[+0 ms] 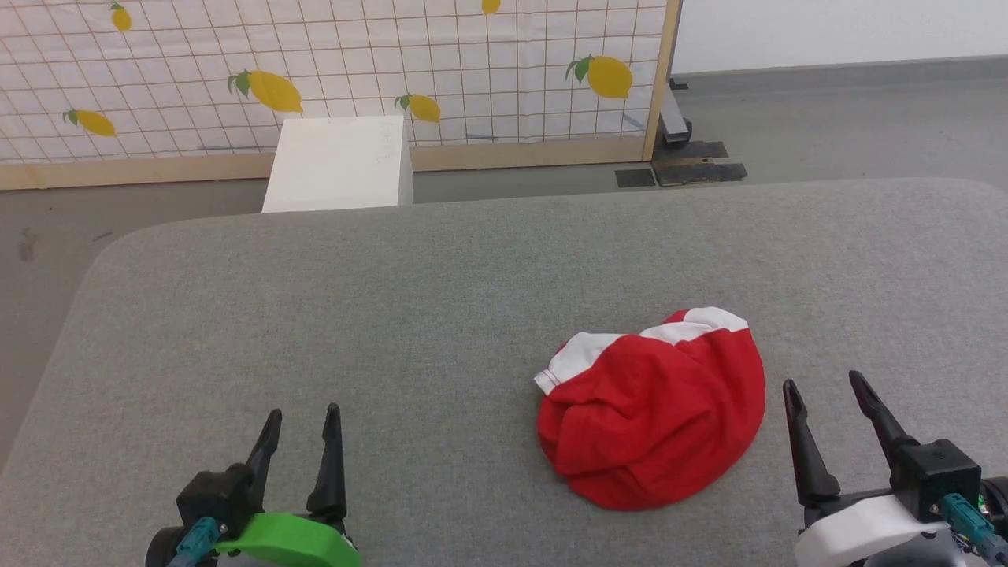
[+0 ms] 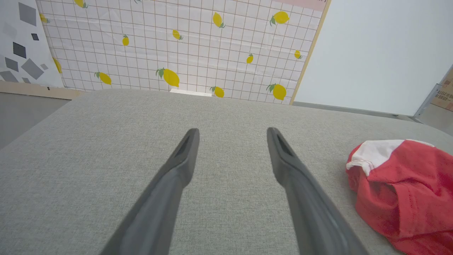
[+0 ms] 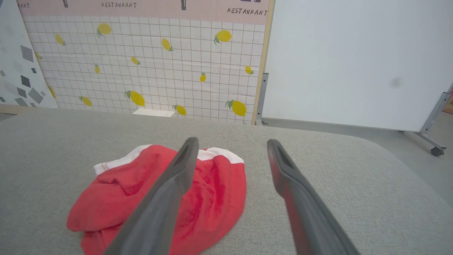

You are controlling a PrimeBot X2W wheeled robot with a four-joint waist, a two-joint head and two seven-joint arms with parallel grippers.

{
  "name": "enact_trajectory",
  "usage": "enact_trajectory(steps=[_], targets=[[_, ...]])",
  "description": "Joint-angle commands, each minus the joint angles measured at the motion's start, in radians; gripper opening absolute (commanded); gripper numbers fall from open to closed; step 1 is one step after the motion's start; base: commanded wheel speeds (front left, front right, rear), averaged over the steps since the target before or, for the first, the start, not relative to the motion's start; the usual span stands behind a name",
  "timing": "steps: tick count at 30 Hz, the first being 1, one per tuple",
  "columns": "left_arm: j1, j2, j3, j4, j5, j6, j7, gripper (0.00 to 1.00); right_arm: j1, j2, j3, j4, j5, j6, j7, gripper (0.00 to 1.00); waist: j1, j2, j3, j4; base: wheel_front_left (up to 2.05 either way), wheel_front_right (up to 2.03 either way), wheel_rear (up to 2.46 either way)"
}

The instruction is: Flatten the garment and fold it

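We see the red shorts (image 1: 654,409) lying in a crumpled heap on the grey table (image 1: 394,299). They sit on the right half of the table, closer to the near edge than to the far edge. The heap is bunched up and round. A white band runs along its far side, and a white corner sticks out to the left.

Our left gripper (image 1: 304,411) is by the near edge, on the left half of the table. Its two dark fingers are spread apart and they hold nothing. It is well apart from the shorts.

Our right gripper (image 1: 820,382) is by the near edge too, just to the right of the shorts. Its fingers are spread wide with nothing between them, and they do not touch the red cloth. In the right wrist view one finger crosses in front of the heap.

Past the far edge of the table stands a white box (image 1: 340,161) on the floor. Behind it is a screen with yellow lemons (image 1: 354,71)
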Motion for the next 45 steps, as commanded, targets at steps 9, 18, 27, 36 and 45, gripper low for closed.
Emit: enact_trajectory(steps=[9, 18, 27, 36, 45], targets=[[-0.003, -0.014, 0.008, 0.003, 0.022, -0.009, -0.004, 1.00, -0.041, 0.001, 0.070, 0.007, -0.004, -0.002, 0.028, 1.00, 0.0000, 0.0000, 0.012, 0.008, 0.00, 0.00, 0.00], [-0.060, -0.025, -0.009, -0.007, 0.025, -0.016, -0.004, 1.00, -0.291, -0.041, 0.329, 0.187, -0.010, -0.002, 0.325, 1.00, 0.0000, 0.0000, 0.080, 0.072, 0.00, 0.00, 0.00], [-0.084, -0.032, -0.010, -0.002, 0.022, -0.021, -0.004, 1.00, -0.379, -0.087, 0.374, 0.303, 0.008, -0.002, 0.712, 0.37, 0.0000, 0.0000, 0.135, 0.157, 0.00, 0.00, 0.00], [-0.074, -0.033, 0.000, 0.008, 0.026, -0.022, -0.004, 1.00, -0.387, -0.050, 0.378, 0.224, 0.039, -0.002, 0.543, 0.00, 0.0000, 0.0000, 0.097, 0.150, 0.00, 0.00, 0.00], [-0.051, -0.034, 0.001, 0.011, 0.040, -0.025, -0.004, 1.00, -0.481, -0.016, 0.412, 0.054, 0.171, -0.002, 0.313, 0.00, 0.0000, 0.0000, 0.053, 0.110, 0.00, 0.00, 0.00]])
